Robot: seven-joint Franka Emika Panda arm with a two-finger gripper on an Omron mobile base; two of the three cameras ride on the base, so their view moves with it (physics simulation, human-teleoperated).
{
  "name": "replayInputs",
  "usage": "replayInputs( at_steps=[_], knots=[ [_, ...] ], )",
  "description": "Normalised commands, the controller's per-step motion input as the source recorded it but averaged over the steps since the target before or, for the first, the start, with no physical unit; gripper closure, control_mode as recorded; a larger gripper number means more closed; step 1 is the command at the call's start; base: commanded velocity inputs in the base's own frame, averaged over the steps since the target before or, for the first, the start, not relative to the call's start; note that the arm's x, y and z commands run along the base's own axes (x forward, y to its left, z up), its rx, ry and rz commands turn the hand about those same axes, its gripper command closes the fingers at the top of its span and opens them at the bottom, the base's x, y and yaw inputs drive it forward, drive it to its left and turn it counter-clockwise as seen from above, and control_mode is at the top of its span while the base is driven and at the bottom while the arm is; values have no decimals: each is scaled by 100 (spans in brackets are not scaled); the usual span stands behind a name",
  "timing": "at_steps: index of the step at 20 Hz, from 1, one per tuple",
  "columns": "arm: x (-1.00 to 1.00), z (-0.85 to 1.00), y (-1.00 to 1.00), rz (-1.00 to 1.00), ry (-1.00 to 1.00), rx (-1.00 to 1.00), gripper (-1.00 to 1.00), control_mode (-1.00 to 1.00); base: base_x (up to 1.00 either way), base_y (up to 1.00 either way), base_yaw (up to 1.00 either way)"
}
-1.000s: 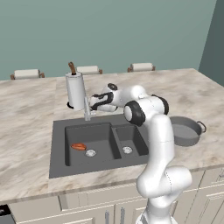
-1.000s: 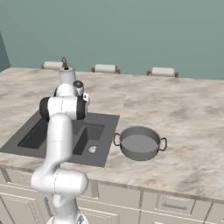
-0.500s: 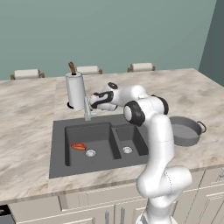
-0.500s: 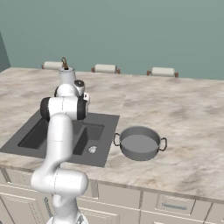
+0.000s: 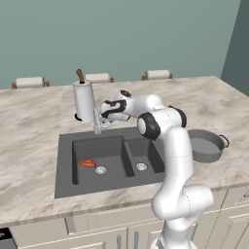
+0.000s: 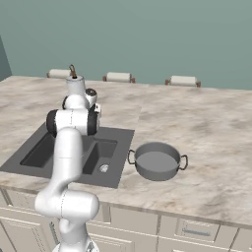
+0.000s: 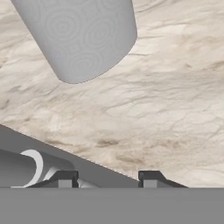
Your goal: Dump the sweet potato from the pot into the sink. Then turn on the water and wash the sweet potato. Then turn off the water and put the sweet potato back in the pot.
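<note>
Sweet potato [image 5: 87,163] dumped in sink [image 5: 65,165]; faucet [image 5: 97,121] being reached. Gripper [image 5: 103,113] jaws open; handle contact needed next.

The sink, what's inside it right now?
In the sink's larger left basin lies the sweet potato, beside a round silver drain. The smaller right basin holds only its drain. The arm covers part of the basins in the right base view.

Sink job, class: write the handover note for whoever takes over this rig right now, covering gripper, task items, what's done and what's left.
Gripper: at the faucet behind the sink; open.
Sweet potato: lying in the left basin near its drain.
Pot: empty, on the counter right of the sink.
Done: potato dumped.
Left: no stream visible; wash, water off, return potato to pot.
</note>
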Motion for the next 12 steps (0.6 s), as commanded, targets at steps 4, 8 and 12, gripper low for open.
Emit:
replayInputs(
  at_steps=[4, 8, 12],
  knots=[
    [8, -25, -2, -3, 2, 0, 100, -100, 0, 0, 0],
    [0, -19, -10, -4, 1, 0, 100, -100, 0, 0, 0],
    [0, -16, -22, -7, 2, 0, 100, -100, 0, 0, 0]
  ],
)
